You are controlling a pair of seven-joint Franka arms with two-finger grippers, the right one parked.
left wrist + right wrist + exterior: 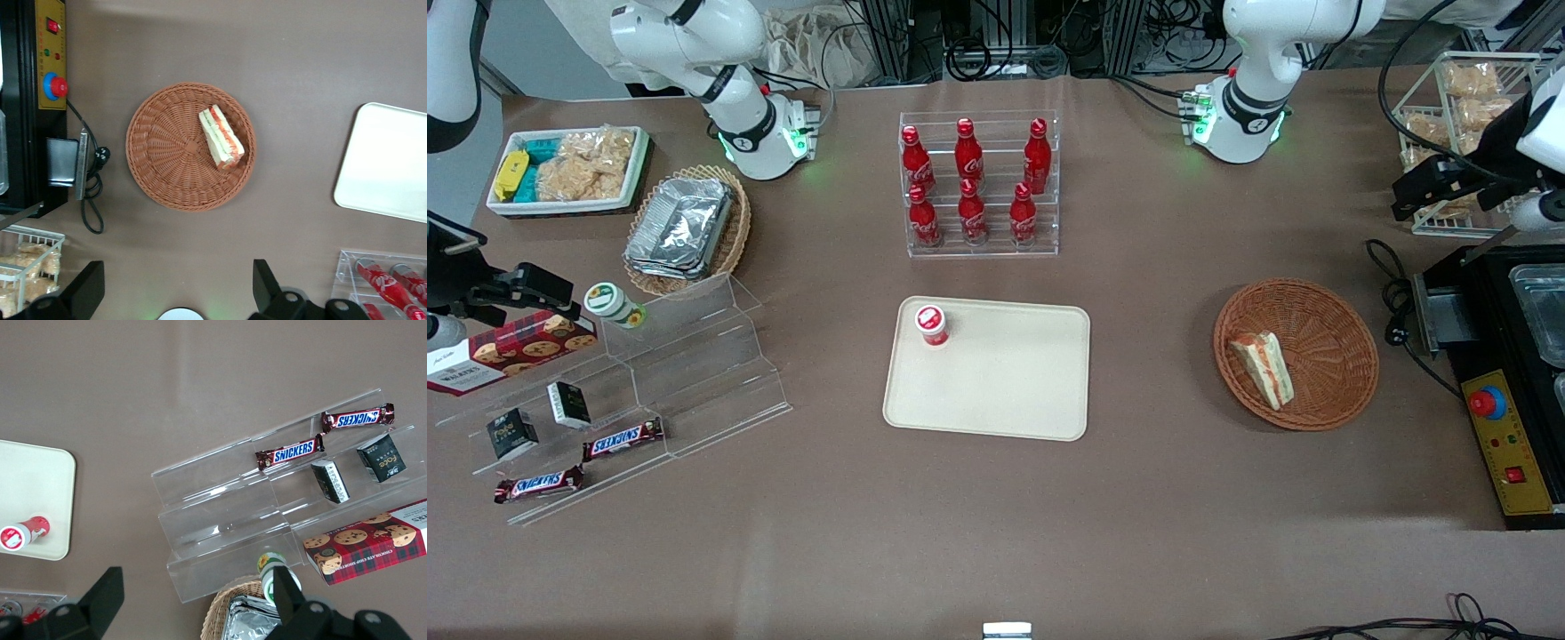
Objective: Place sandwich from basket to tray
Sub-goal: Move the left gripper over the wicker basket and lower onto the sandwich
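Note:
The sandwich [1263, 364], a pale wedge with orange and green layers, lies in the round reddish-brown basket [1325, 329] toward the working arm's end of the table. The left wrist view shows the sandwich [221, 137] in the basket [167, 143] from above. The cream tray [1005, 382] lies at the table's middle and also shows in the left wrist view [390, 163]. My left gripper [1409, 197] hangs high above the table, farther from the front camera than the basket, near a wire rack. It is open and empty [175, 287].
A small red-capped bottle [932, 324] stands on the tray's corner. A clear rack of red cola bottles [978, 182] stands farther back. A black machine with a red button [1507, 391] and a cable lies beside the basket. A wire rack of bagged snacks [1463, 116] is near the gripper.

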